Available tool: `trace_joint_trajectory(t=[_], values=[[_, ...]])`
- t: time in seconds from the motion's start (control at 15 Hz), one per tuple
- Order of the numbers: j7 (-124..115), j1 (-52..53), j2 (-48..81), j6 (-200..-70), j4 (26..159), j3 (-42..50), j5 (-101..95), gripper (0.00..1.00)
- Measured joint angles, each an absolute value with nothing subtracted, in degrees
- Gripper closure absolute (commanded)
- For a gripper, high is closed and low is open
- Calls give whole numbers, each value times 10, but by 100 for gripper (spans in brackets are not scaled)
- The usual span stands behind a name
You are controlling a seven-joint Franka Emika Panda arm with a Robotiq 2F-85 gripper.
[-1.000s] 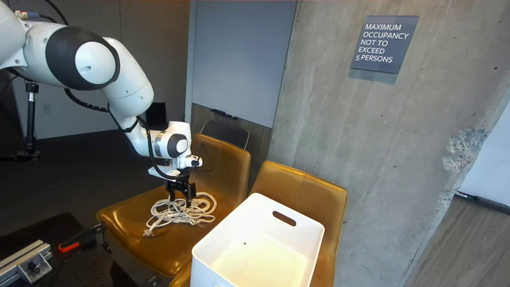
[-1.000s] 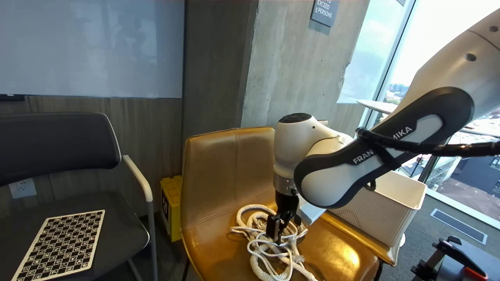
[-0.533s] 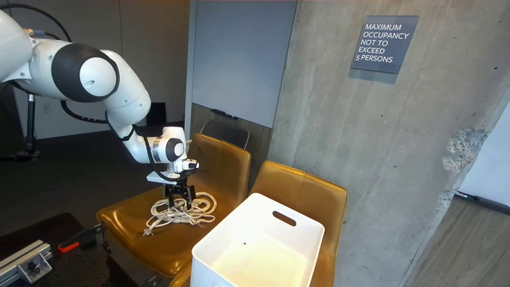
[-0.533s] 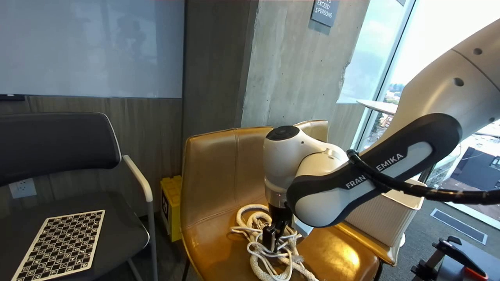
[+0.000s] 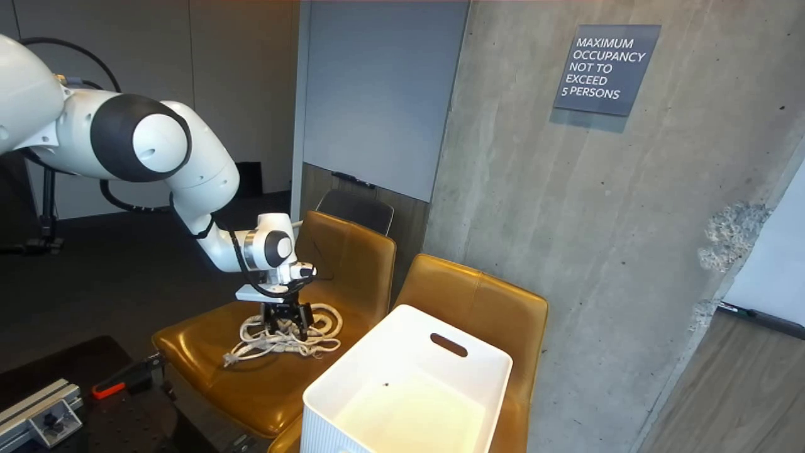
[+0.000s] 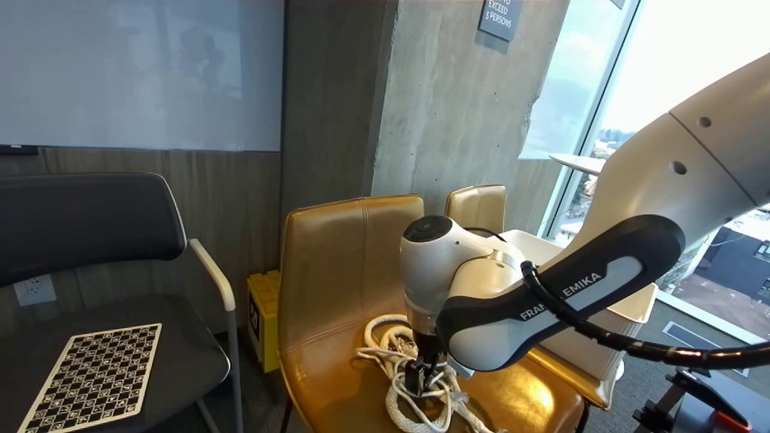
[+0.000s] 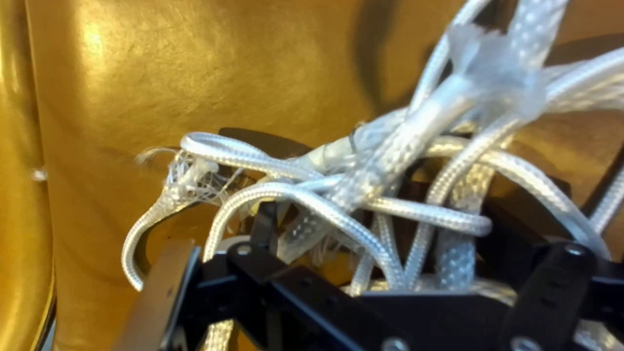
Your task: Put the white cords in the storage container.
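The jaws of the black two-fingered gripper [image 5: 288, 333] are spread apart amid the tangled white braided cords [image 7: 395, 153] on the glossy tan chair [image 5: 204, 352]; several strands should be gathered before closing, lest loops be dropped

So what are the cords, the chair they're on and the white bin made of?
The cords look like braided, probably synthetic fibre, slightly shiny: the wrist view shows weave and frayed ends. The chair seems covered in glossy leather or imitation leather, going by highlights and a stitched seam. The white bin is probably plastic, fairly matte: even surfaces, rounded corners, ribbed outside.
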State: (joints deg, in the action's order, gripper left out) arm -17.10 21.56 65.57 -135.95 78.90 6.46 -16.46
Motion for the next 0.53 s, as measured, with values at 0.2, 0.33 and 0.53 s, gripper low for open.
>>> trace_joint_trajectory(t=[0.2,0.33,0.53], values=[[-171,213,669,-1359,771,74,-165,51],[-171,212,671,-1359,767,77,-165,66],[-171,213,672,-1359,767,77,-165,88]])
